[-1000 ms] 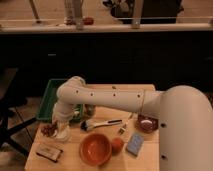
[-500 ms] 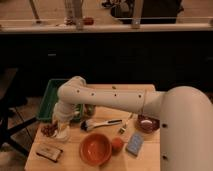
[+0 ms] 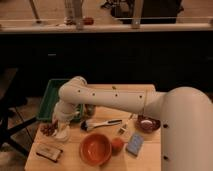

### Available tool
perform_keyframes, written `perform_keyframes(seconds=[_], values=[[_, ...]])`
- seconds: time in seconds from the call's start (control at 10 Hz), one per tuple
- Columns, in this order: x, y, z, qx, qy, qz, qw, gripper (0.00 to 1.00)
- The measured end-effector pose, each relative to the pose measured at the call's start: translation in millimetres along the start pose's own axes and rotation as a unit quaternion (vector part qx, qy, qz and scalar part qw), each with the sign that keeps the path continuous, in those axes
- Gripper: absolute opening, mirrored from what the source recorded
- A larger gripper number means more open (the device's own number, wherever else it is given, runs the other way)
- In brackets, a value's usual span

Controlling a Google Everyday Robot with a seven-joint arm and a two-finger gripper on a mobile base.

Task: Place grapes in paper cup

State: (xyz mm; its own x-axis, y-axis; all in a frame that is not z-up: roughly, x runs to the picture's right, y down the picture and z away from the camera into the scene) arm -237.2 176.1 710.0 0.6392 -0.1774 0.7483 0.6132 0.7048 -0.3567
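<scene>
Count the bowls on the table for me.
2: the orange bowl at the front centre, and the small dark-brown bowl to the right. The gripper hangs over the paper cup; the arm may hide more.

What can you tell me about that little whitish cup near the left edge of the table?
The paper cup is small, round and plain whitish, seemingly paper, standing upright on the wooden table near its left edge. The grapes, a dark reddish lumpy bunch, lie right beside it on its left, not inside as far as can be seen. The gripper hangs just above the cup, partly hiding its rim. The orange bowl sits to its right, apart from it.
</scene>
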Motion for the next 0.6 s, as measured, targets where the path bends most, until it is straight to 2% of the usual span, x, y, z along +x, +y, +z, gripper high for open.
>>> perform_keyframes(seconds=[0.1,0.6], values=[[0.2,0.0,-0.2,0.000,-0.001,0.000,1.0000,0.79],[1.0,0.8,-1.0,0.002,-0.002,0.002,1.0000,0.80]])
